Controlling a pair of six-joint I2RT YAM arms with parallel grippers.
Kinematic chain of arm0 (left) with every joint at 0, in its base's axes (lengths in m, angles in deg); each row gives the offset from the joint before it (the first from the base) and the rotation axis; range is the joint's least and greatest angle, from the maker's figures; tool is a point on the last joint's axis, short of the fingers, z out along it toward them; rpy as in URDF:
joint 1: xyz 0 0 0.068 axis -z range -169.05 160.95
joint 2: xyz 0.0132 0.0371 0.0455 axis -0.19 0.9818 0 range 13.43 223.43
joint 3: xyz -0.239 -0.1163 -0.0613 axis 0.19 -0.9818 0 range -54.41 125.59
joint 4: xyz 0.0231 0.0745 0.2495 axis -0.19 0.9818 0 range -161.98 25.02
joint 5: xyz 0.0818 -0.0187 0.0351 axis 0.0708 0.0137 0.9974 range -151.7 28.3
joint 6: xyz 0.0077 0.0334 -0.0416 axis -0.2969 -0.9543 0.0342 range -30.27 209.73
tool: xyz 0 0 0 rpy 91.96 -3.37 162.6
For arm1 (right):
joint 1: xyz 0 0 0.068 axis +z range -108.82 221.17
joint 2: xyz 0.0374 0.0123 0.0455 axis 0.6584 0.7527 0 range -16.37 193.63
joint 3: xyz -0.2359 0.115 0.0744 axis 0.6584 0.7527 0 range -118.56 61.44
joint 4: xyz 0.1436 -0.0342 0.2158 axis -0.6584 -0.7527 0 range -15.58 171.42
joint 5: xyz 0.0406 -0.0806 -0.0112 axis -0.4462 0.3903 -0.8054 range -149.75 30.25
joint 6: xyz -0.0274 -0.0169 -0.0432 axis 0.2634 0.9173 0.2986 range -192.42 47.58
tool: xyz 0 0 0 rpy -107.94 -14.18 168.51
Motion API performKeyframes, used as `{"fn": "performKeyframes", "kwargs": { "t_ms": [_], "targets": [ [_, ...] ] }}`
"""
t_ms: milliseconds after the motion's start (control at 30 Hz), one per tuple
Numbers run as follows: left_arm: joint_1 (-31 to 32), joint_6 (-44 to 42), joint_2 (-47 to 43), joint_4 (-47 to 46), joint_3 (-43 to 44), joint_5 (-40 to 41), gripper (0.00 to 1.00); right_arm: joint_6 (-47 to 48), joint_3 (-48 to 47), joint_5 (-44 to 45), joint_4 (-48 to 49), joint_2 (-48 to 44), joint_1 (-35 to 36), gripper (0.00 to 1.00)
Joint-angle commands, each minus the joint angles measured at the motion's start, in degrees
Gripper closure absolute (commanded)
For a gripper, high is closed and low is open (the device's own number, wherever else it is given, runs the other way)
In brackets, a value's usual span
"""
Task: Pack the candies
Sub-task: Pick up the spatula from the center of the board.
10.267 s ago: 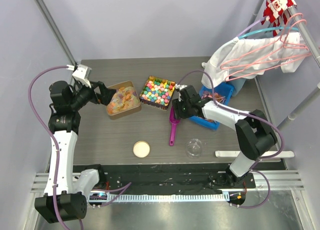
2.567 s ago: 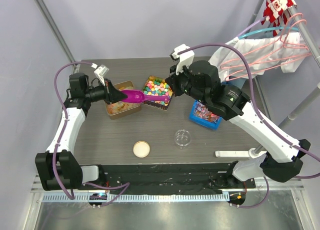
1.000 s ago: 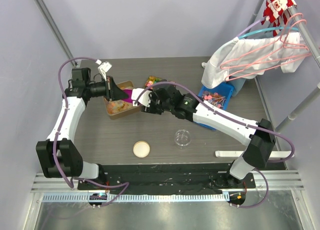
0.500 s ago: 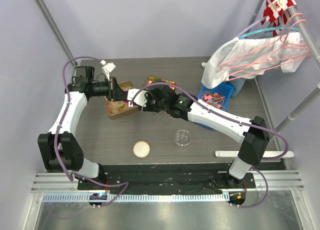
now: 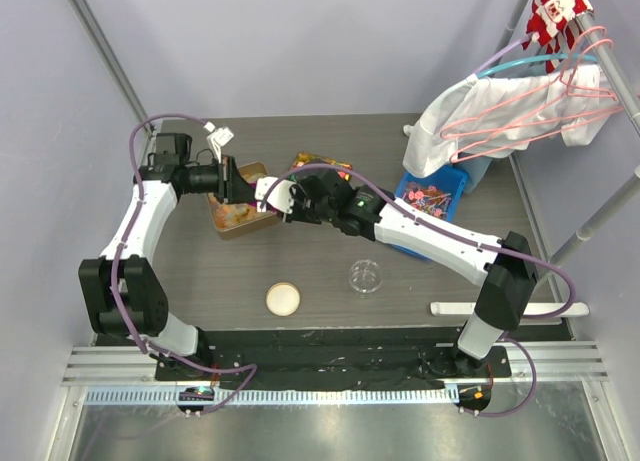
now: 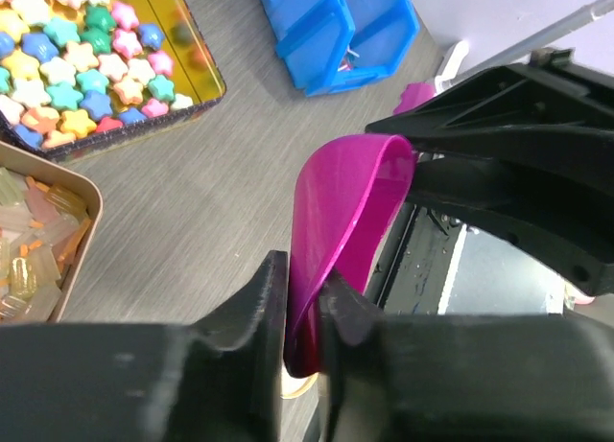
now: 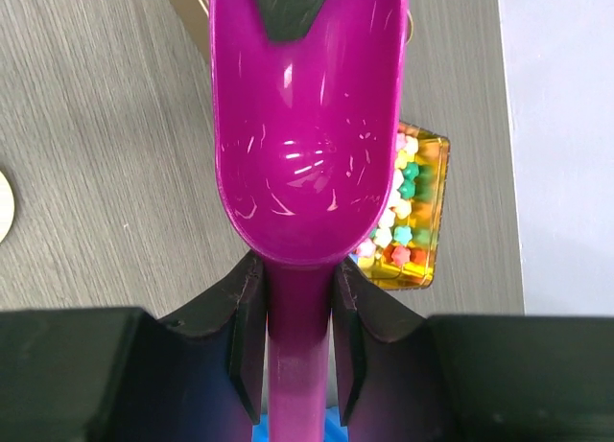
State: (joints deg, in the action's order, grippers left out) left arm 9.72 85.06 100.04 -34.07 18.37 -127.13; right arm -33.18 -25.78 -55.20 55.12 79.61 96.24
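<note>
The step in hand looks like a handover of the magenta scoop [image 7: 307, 145], which hangs in the air just to the right of the brown tin [image 6: 58, 169], between it and the gold tin [image 6: 197, 39] of star sweets. The left gripper [image 6: 302, 289] pinches the front lip of the bowl, with a finger pressed on either face of the thin wall. The right gripper [image 7: 297, 269] has its fingers [image 7: 247, 308] against both sides of the handle just behind the bowl, so both appear clamped on the scoop at once. The candies [image 6: 29, 241] — orange, yellow and pale pieces — lie in the brown tin, and the scoop's bowl is empty. To do this well, the right gripper's hold on the handle should be firm and square before the left lets go — a slack pinch on a smooth handle would let the bowl roll or droop. The left should open only enough to clear the lip, then draw straight back over the brown tin without dragging the bowl. The clear dish [image 5: 366, 276], on the worktop [image 5: 200, 281] well to the right of the brown tin and nearer the arm bases, is probably where the candies go.
</note>
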Motion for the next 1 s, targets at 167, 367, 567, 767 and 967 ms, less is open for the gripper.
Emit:
{"fn": "performKeyframes", "kwargs": {
  "t_ms": [167,367,567,767,967],
  "targets": [
    [0.6,-0.5,3.0,1.9,1.3,-0.1,0.51,-2.2,-5.4,-1.9,3.8,-2.9,0.4,0.98],
    [0.7,-1.2,3.6,2.5,1.4,1.2,0.54,-2.8,-4.5,-2.3,3.7,-3.3,0.4,0.99],
    [2.8,-1.4,4.4,2.5,1.4,1.5,0.8,-2.9,-4.7,-3.0,2.9,-4.4,0.3,0.98],
    [3.1,-1.5,5.1,2.9,1.8,1.2,0.99,-3.1,-5.0,-3.2,2.3,-4.7,0.3,0.92],
    [3.1,-2.5,5.1,2.1,0.8,-4.2,1.0,-3.1,-5.8,-3.8,1.3,-4.6,0.3,0.8]
  ]
}}
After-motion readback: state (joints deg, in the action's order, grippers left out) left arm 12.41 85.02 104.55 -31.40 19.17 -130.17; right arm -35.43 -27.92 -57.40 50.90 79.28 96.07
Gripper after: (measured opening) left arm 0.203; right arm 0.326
